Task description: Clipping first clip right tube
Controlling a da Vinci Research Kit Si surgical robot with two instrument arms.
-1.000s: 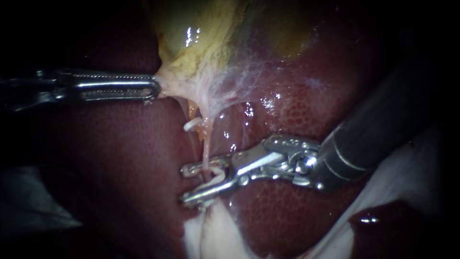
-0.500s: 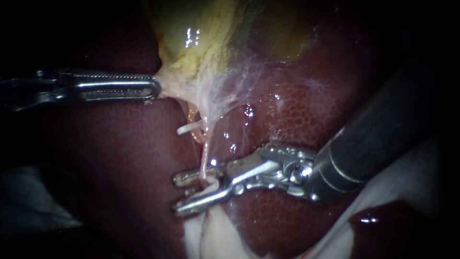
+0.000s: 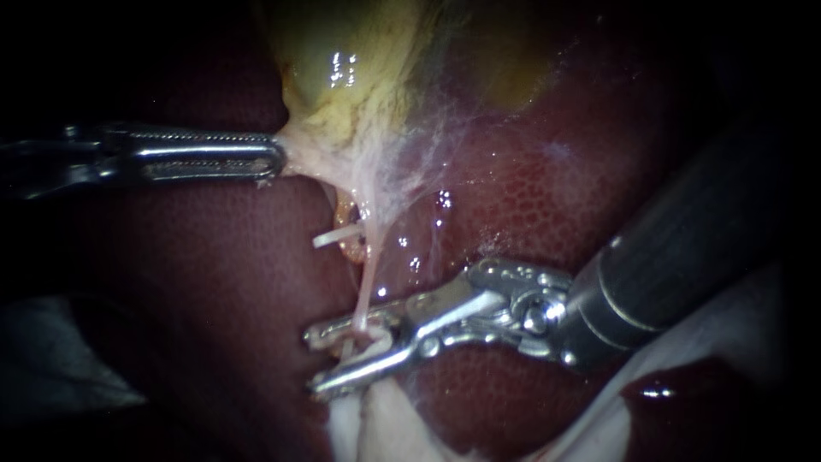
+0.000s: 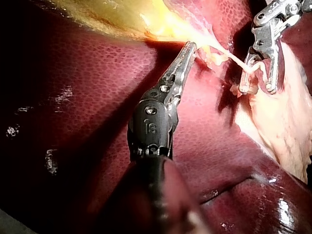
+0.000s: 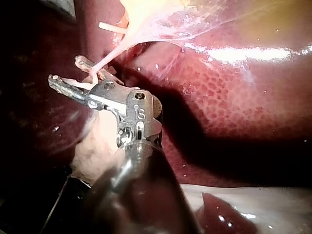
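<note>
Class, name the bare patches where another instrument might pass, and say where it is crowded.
Free: liver below the left instrument; liver between gallbladder and the shaft of the right instrument. Crowded: around the tube, which lies between the right instrument's open jaws.

left instrument (image 3: 275,159) shaft lost in darkness, gallbladder (image 3: 342,68) cropped above

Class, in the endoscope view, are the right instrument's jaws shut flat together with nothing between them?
No: the right instrument shows a gap between its jaws, and a thin pale tube runs into it.
</note>
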